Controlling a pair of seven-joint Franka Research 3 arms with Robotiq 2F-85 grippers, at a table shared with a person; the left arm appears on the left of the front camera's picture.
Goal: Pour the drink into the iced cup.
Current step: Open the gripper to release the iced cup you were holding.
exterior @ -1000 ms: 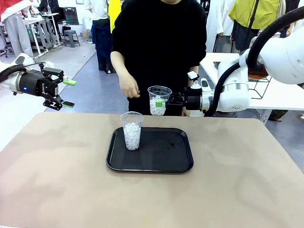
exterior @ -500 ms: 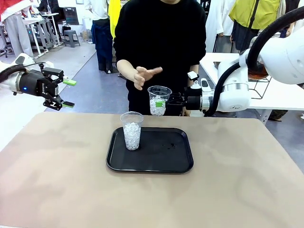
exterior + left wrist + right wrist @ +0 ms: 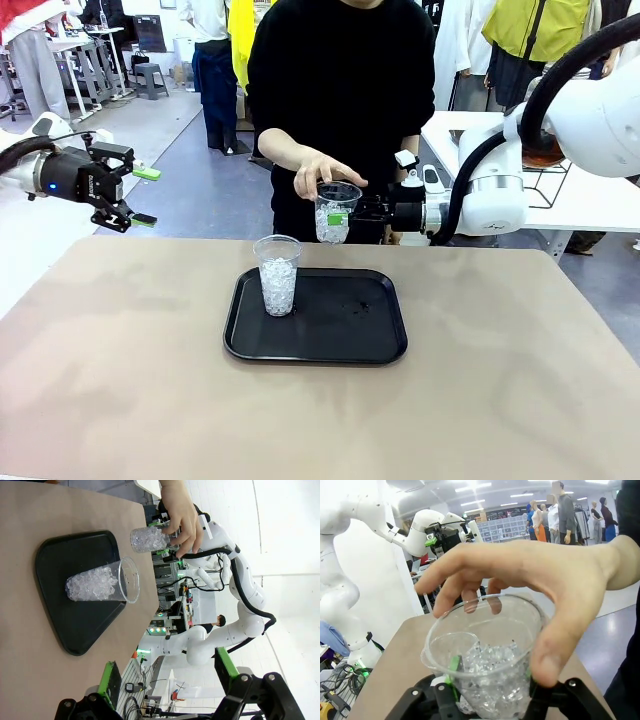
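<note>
My right gripper (image 3: 338, 216) is shut on a clear plastic cup of ice (image 3: 330, 230), held in the air beyond the tray's far edge. A person's hand (image 3: 322, 172) grips that cup's rim from above. In the right wrist view the fingers of the hand (image 3: 530, 580) curl over the cup (image 3: 487, 667), which sits between my green pads (image 3: 453, 669). A second iced cup (image 3: 278, 275) stands upright on the left part of the black tray (image 3: 350, 330). My left gripper (image 3: 138, 196) hangs open at the far left, holding nothing. The drink is out of view.
The brown table (image 3: 480, 400) lies bare around the tray. In the left wrist view the tray (image 3: 75, 625), the standing cup (image 3: 97, 582) and the held cup (image 3: 149, 539) lie beyond my open fingers (image 3: 109, 682). A white side table (image 3: 590, 200) stands behind the right arm.
The person's hand has come across from the left onto the rim of the cup in my right gripper. Neither arm has moved.
</note>
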